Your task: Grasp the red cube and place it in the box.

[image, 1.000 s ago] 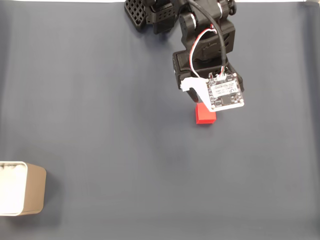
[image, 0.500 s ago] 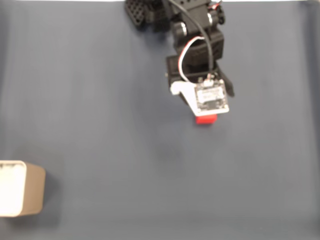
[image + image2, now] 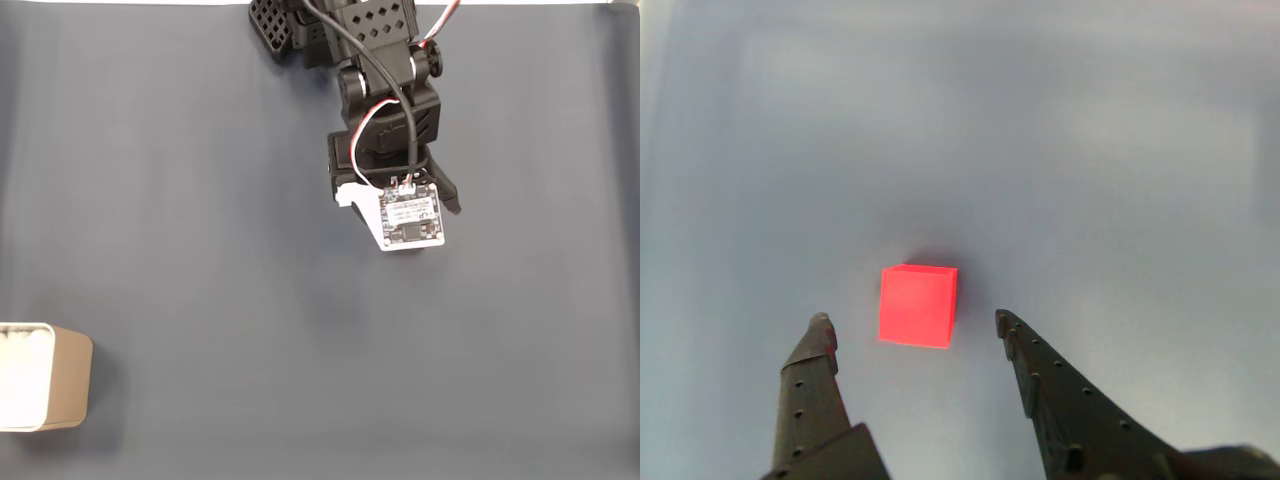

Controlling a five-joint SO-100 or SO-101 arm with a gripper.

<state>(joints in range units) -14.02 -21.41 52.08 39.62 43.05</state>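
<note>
We find the red cube (image 3: 918,305) resting on the grey table (image 3: 1120,150) with bare surface on every side, one face turned toward the camera in the other view; no long axis. The gripper (image 3: 910,330) is spread wide, empty, fingertips flanking the cube without contact. In the fixed view, the box (image 3: 45,377) sits well apart at the lower left edge.

The red cube (image 3: 918,305) lies between the spread fingers (image 3: 818,350) (other view).
</note>
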